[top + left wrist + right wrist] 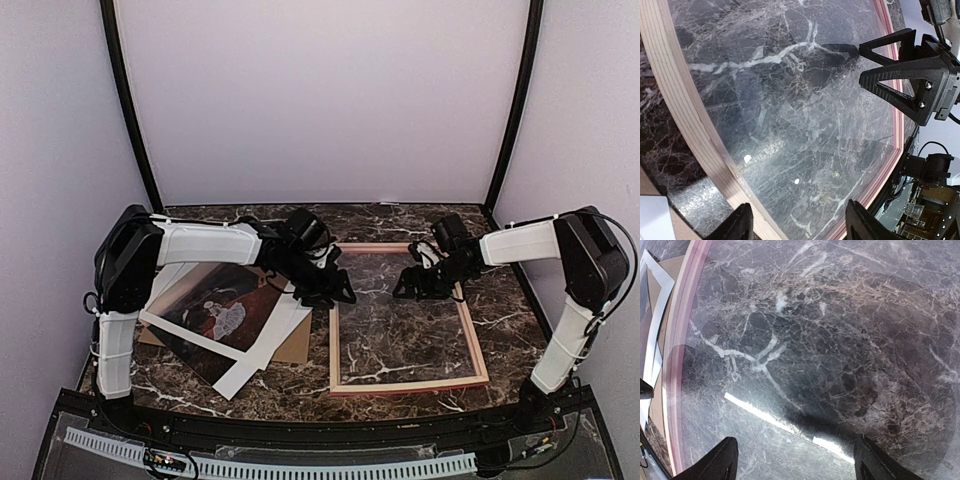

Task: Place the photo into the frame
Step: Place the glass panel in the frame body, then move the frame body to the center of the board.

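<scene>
while the left fingers (740, 226) and right fingers (720, 460) hang spread over the frame (405, 386), the photo (215, 312) seemingly lies apart.

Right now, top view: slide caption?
Open left fingers and open right fingers over the frame; the photo lies outside, left.

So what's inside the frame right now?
Only a clear sheet, marble table showing through. The photo lies outside, left of the frame. From above the right arm covers a patch near the far rail; wrist views show only sheet.

Photo (222, 312) left of frame (405, 386) (apart)
</scene>
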Action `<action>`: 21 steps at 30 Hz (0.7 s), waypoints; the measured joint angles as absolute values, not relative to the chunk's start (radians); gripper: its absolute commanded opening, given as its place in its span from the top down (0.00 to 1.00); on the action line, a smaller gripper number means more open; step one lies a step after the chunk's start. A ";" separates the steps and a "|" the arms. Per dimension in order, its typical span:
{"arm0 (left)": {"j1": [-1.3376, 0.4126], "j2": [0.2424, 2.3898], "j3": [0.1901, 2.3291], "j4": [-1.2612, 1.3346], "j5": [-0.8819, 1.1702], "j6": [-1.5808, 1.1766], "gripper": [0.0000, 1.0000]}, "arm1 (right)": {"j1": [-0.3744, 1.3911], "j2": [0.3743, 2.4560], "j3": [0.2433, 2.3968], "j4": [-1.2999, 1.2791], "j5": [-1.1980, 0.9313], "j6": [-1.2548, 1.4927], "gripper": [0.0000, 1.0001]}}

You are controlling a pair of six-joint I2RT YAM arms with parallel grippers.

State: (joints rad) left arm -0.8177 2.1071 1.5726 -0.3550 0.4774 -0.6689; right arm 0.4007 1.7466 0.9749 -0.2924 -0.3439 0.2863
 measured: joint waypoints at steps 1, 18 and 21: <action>-0.818 2.107 1.573 -0.358 0.469 -0.664 0.34 | 0.401 1.747 0.975 -0.293 -0.344 0.285 0.19; -0.825 2.059 1.572 -0.432 0.321 -0.558 0.34 | 0.401 1.707 0.990 -0.358 -0.328 0.269 0.19; -0.836 2.049 1.570 -0.442 0.298 -0.545 0.35 | 0.401 1.672 0.995 -0.376 -0.301 0.267 0.18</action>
